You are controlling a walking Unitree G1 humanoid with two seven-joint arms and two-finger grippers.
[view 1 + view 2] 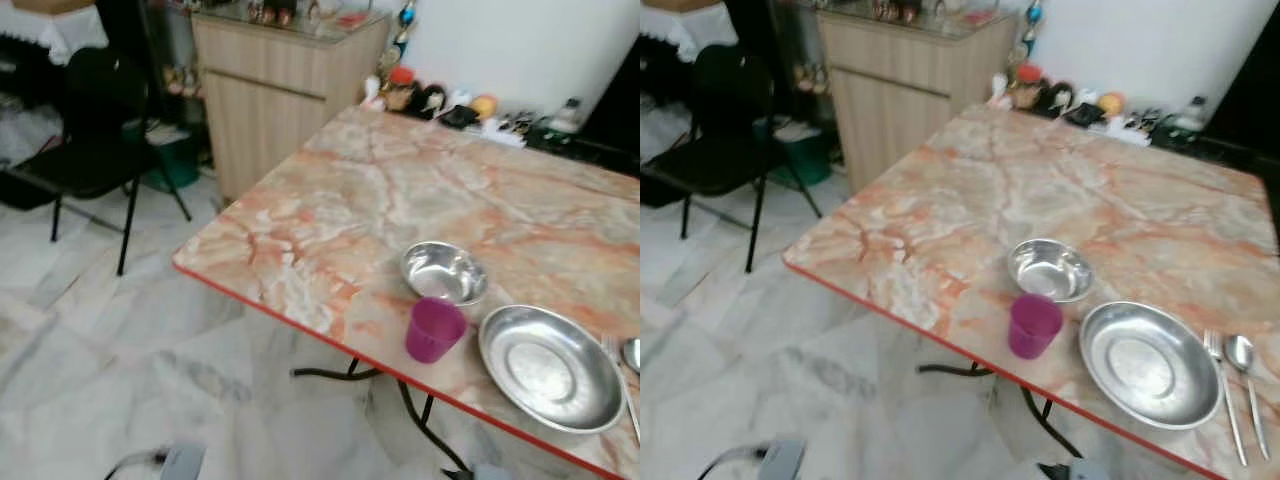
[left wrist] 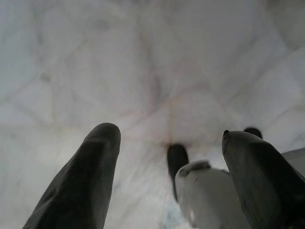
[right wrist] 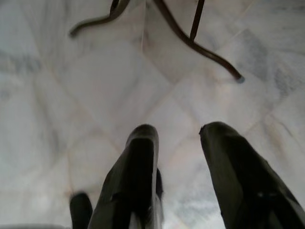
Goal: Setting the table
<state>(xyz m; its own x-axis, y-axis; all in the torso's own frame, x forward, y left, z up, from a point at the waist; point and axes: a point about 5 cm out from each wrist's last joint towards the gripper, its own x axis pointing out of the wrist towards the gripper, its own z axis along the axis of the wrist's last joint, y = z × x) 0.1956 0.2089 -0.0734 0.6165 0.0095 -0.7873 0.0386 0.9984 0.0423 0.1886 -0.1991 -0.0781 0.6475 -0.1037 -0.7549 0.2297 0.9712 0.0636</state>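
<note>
A purple cup [image 1: 1033,325], small steel bowl [image 1: 1050,269], steel plate [image 1: 1150,364], fork [image 1: 1225,388] and spoon [image 1: 1243,372] lie near the marble tabletop [image 1: 1040,190] edge. The left end effector [image 2: 167,176] hangs wide open and the right end effector [image 3: 176,176] partly open over the floor [image 1: 120,360], well apart from them. A wooden cabinet [image 1: 275,85] and black chair [image 1: 95,150] stand beyond.
</note>
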